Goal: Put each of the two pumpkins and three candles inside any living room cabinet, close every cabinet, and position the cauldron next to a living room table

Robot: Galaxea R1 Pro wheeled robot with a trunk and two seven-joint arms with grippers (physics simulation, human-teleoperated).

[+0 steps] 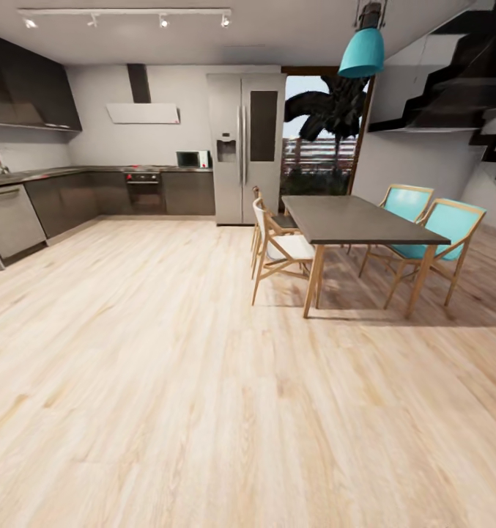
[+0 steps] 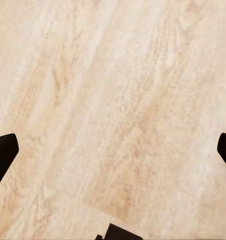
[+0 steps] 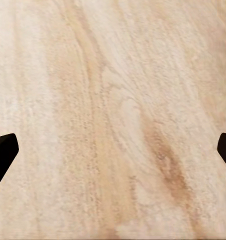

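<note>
Both sets of jaws stand spread wide with nothing between them: the left gripper (image 2: pixel 113 150) and right gripper (image 3: pixel 113 150) each hang over bare plank floor (image 1: pixel 204 411). Ahead lie a kitchen with a steel fridge (image 1: pixel 245 147) and a dining table (image 1: pixel 357 220) with chairs. No pumpkin, candle, living-room cabinet or cauldron is in sight. The robot seems in transit; next it must find the living room.

Dining table (image 1: pixel 361 220), chairs, fridge (image 1: pixel 246 147)

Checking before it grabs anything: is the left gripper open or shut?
Open: left gripper fingertips sit at opposite picture edges, bare wood floor between.
</note>
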